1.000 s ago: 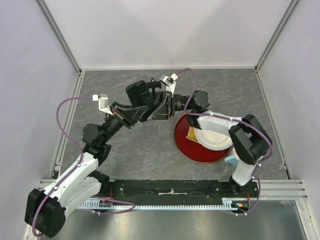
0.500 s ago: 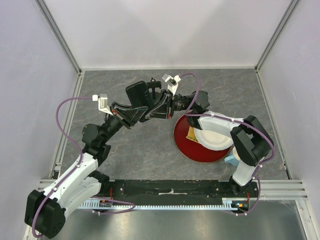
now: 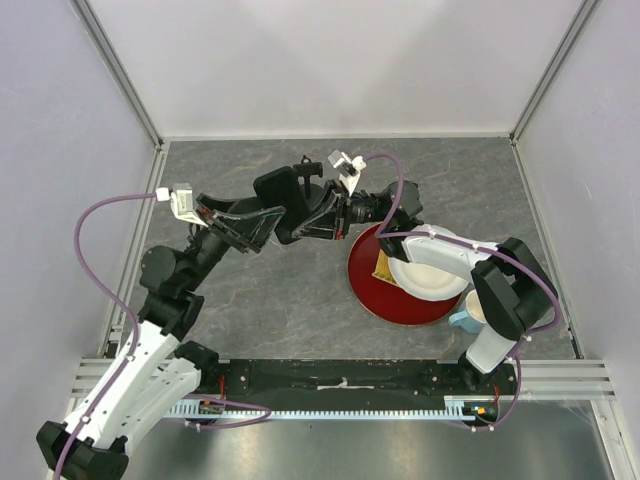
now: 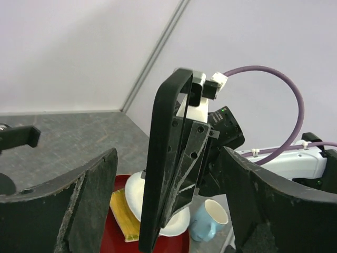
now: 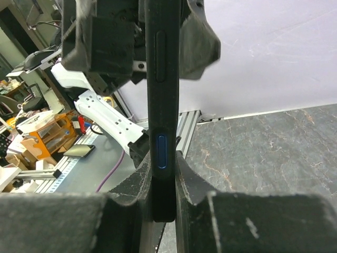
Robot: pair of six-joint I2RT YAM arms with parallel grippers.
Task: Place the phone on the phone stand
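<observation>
Phone (image 3: 278, 193) is up off the grey table (image 3: 250, 300), held at a tilt, well left of the plates. The right gripper (image 3: 312, 215) has it pinched: in the right wrist view its two fingers (image 5: 192, 195) press against the flat faces near one end, and the side button shows just above them. The left gripper (image 3: 258, 226) is spread wide around the same phone, one finger (image 4: 89, 200) on each side with a clear gap to the case, touching nothing. Just behind the phone, toward the back wall, a small black pronged part shows, probably the head of the phone stand (image 3: 306, 169); its post and base are partly hidden by the phone and the right arm, so how close the phone is to it is hard to judge. To the right lies a red plate (image 3: 372, 300) carrying a white plate (image 3: 428, 280) and a yellow pad (image 3: 384, 268), and a light blue mug (image 3: 466, 318) stands just beside the red plate's near right rim.
</observation>
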